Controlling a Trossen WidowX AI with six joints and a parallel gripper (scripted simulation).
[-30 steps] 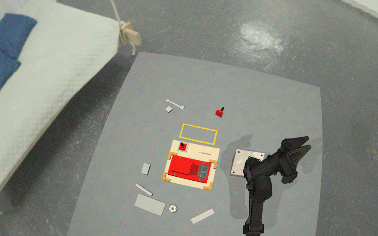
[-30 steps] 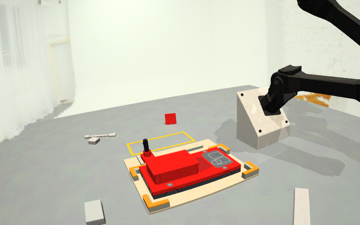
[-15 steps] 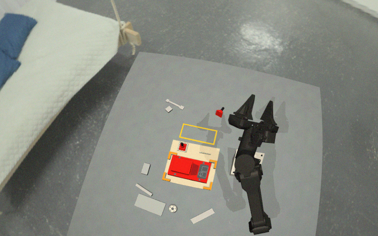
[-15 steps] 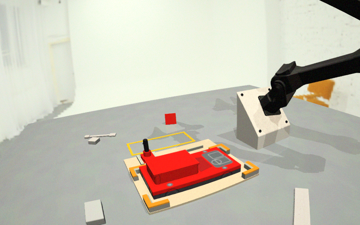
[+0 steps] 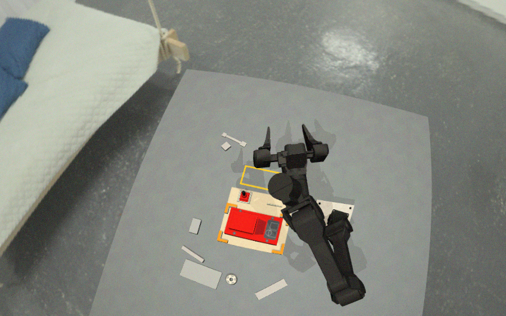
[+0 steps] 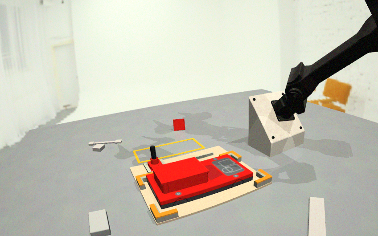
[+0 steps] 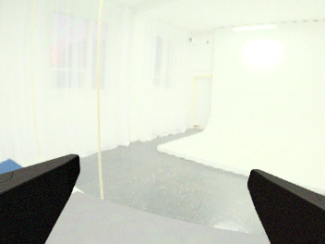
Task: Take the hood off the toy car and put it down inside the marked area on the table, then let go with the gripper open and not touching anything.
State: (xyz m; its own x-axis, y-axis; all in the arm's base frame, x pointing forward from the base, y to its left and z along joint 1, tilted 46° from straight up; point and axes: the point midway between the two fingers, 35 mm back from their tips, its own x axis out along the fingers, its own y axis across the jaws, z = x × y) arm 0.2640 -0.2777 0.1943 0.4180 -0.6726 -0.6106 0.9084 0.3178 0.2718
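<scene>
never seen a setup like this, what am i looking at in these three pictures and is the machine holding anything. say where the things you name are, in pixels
The black machine is a robot arm with one gripper [image 5: 286,128] [image 7: 166,172], a two-fingered hand. It holds nothing; its fingers stand wide apart.

The first picture looks down from above. The second looks across the table [image 5: 373,149] [image 6: 69,172] from one side. The third is from the arm's wrist, looking out between the fingers.

On the table, a red toy car [image 5: 242,222] [image 6: 181,173] sits on a cream board [image 5: 252,250] [image 6: 200,207]. Beside the board is a yellow outline [image 5: 242,174] [image 6: 164,145], the marked area. Pale blocks and strips lie around.
</scene>
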